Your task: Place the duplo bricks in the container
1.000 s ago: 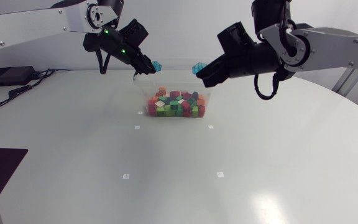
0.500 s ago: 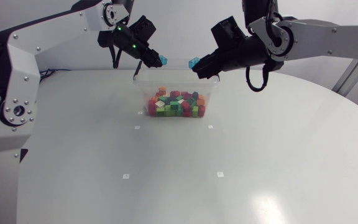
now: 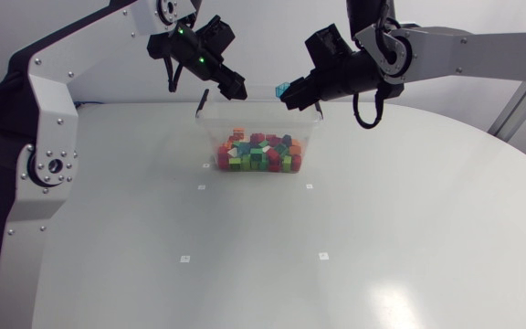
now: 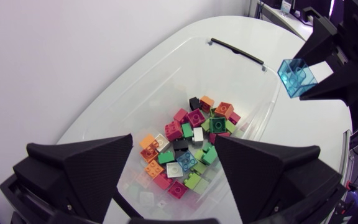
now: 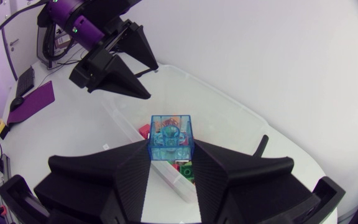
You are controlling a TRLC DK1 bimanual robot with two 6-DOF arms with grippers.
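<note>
**Head view**
- Clear container (image 3: 210, 137) on the table (image 3: 382, 238), holding a mixed-colour pile of bricks (image 3: 258, 153). We see no loose brick on the table around the container.
- Right gripper (image 3: 292, 94), above the container's far rim toward its right end, closed on one translucent blue brick (image 3: 282, 90).
- Left gripper (image 3: 233, 88), above the container's far rim toward its left end. From here we cannot make out how its fingers stand or whether it carries anything.

**Left wrist view**
- This view settles the left gripper: its fingers are spread wide with nothing between them, and the container's pile lies beneath.
- It also shows the blue brick from the side, pinched by the right gripper across the container.
- A black handle clip (image 4: 238, 51) sits on the container's far rim, a detail the head view also gives.

**Right wrist view**
- The blue brick is clamped between both fingers and hangs over the container, close to one of its walls. The brick hides most of the pile.
- The left gripper shows across the container, its wedges apart and empty, which agrees with its own view.

**Progress, in our judgement**
- The task looks nearly complete: every visible brick but one lies in the container.
- What remains is the blue brick, to be let go over the container's opening.
- As far as these views show, the left arm has nothing to deliver.
</note>
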